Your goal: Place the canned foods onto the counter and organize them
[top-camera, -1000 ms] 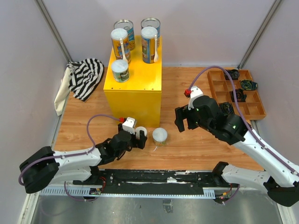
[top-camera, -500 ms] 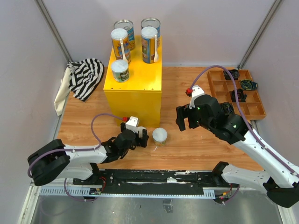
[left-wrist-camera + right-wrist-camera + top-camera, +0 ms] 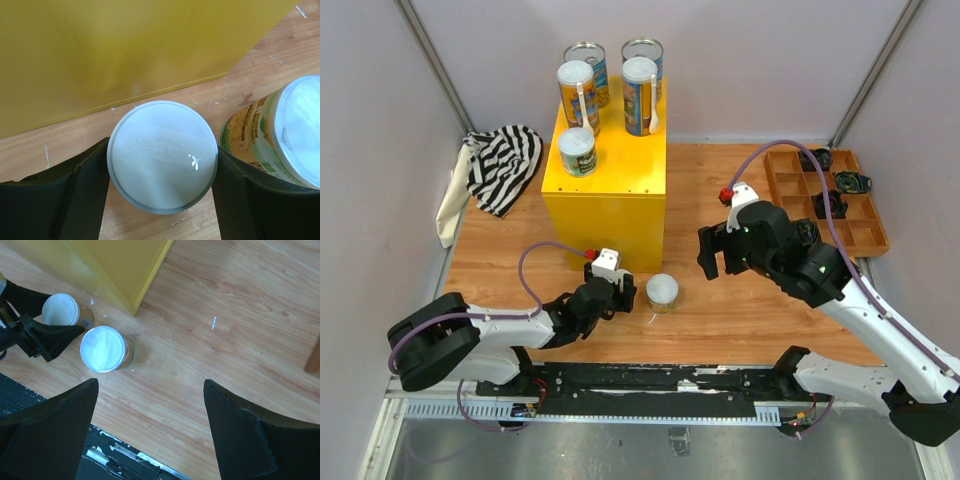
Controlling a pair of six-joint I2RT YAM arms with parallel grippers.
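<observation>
The counter (image 3: 610,205) is the big yellow box at the back left, and several cans stand on its top, tall ones (image 3: 575,92) behind a short one (image 3: 578,150). In front of it my left gripper (image 3: 620,292) (image 3: 162,150) is shut on a short white-lidded can (image 3: 160,165) (image 3: 60,309), with a finger pressed on each side. A second short can (image 3: 662,290) (image 3: 295,130) (image 3: 103,349), with a yellow-green label, stands just to its right. My right gripper (image 3: 714,265) (image 3: 150,385) hovers open over bare wood, right of both cans.
A striped cloth (image 3: 500,165) lies left of the counter. A brown compartmented tray (image 3: 790,190) with dark items sits at the back right. The counter's front face (image 3: 125,50) stands close behind the held can. Grey walls enclose the table.
My left gripper barely moved and its fingers shut on the near can. The right arm has barely moved.
</observation>
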